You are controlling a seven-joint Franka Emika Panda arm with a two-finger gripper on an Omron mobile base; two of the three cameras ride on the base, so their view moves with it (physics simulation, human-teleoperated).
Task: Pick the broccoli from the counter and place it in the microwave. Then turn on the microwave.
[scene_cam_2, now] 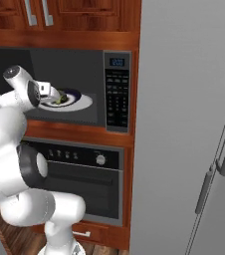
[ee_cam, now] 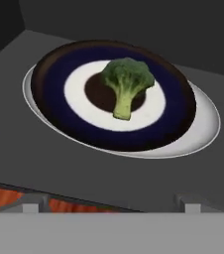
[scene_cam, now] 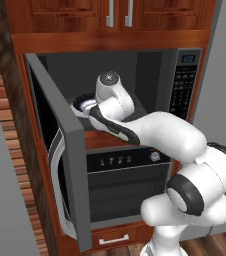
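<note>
Broccoli (ee_cam: pixel 126 84) lies on the plate (ee_cam: pixel 203 124) inside the microwave (scene_cam_2: pixel 115 92) — gripper (ee_cam: pixel 111 206) spread apart, empty.

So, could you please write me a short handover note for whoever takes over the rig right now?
Gripper: open and empty, at the mouth of the microwave, just in front of the plate.
Broccoli: released, lying on the plate inside the microwave, stem towards the gripper.
Microwave door: swung wide open to the left.
Done: broccoli picked and placed in the microwave.
Left: pull the arm out, close the door, then turn the microwave on at its keypad.
</note>
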